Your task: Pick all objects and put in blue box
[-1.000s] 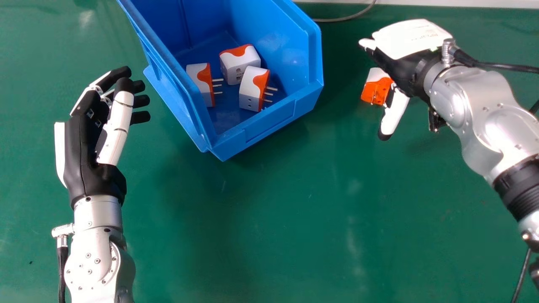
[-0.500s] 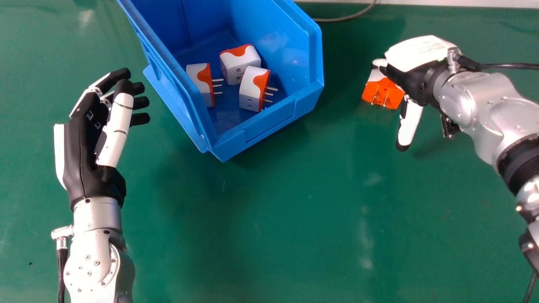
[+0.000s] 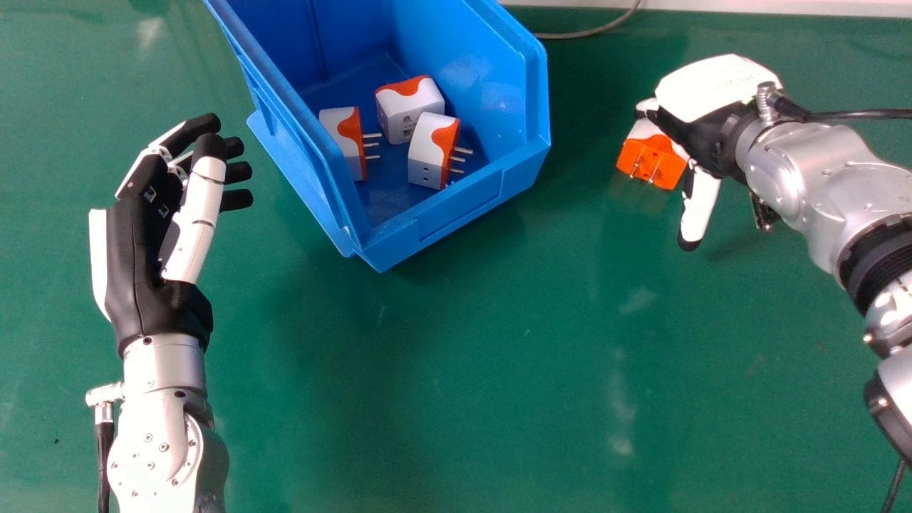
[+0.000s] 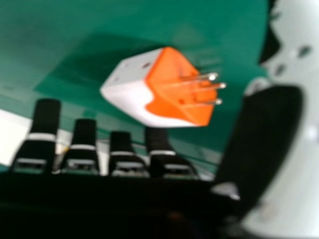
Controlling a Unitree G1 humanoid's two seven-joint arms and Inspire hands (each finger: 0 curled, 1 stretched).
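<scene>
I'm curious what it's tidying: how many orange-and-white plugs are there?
4: left plug, rear plug and right plug inside the blue box; fourth plug outside, by the right hand. More may be hidden.

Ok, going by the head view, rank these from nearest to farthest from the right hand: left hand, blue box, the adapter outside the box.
From the right hand:
1. Adapter outside the box: right beside the hand.
2. Blue box: upper middle of the view.
3. Left hand: far left, past the box.
</scene>
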